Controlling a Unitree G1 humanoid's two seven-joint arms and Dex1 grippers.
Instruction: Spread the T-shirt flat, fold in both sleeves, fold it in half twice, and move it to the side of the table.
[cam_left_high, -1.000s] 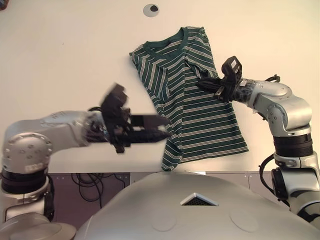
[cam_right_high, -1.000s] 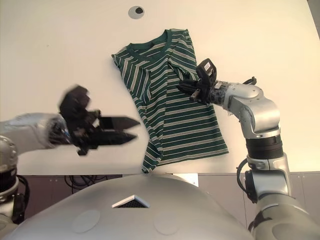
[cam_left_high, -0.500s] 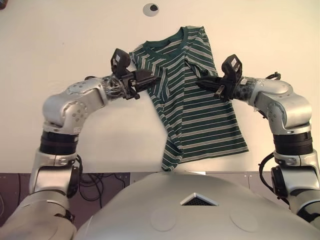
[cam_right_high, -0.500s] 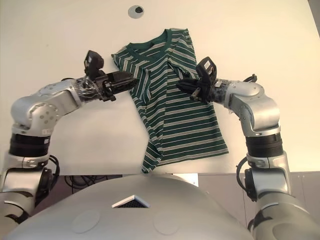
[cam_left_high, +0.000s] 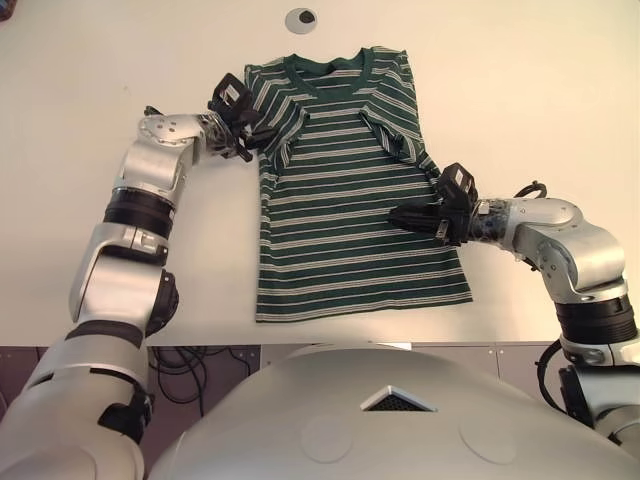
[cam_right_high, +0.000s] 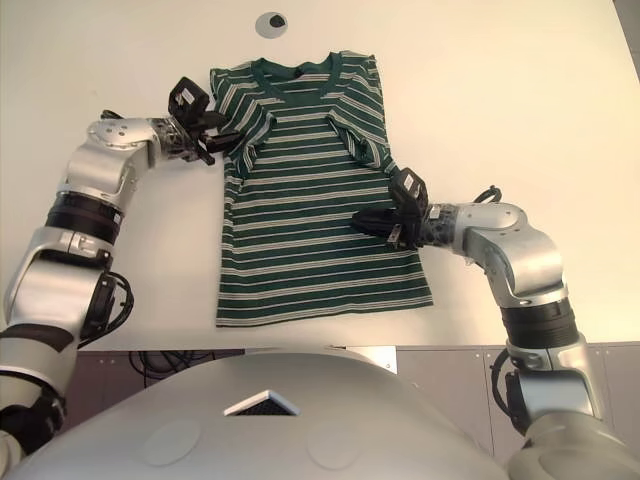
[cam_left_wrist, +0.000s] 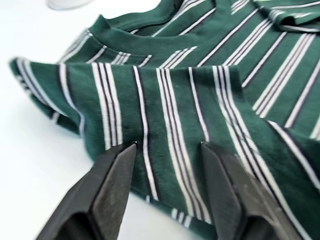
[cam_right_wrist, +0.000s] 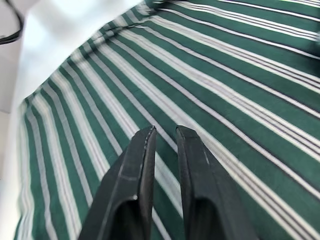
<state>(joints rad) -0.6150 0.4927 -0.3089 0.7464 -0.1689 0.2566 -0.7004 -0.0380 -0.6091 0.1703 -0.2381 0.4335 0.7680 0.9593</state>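
Observation:
The green striped T-shirt (cam_left_high: 340, 220) lies mostly flat on the white table (cam_left_high: 80, 250), collar at the far side and hem near the front edge. Its right sleeve (cam_left_high: 395, 140) is folded in over the chest. Its left sleeve (cam_left_wrist: 165, 100) is folded in over the chest too. My left gripper (cam_left_high: 262, 135) is at that left sleeve, and its open fingers (cam_left_wrist: 115, 180) straddle the sleeve fabric. My right gripper (cam_left_high: 397, 215) rests low over the shirt's right side near the waist. Its fingers (cam_right_wrist: 142, 165) are shut, with flat fabric beneath them.
A grey round disc (cam_left_high: 301, 19) is set into the table behind the collar. Bare table lies to the left and right of the shirt. Cables (cam_left_high: 185, 365) hang below the front edge.
The shirt went from a slanted, bunched heap to spread out square. My left gripper moved far and left at the sleeve. My right gripper slid nearer, down the shirt's right side.

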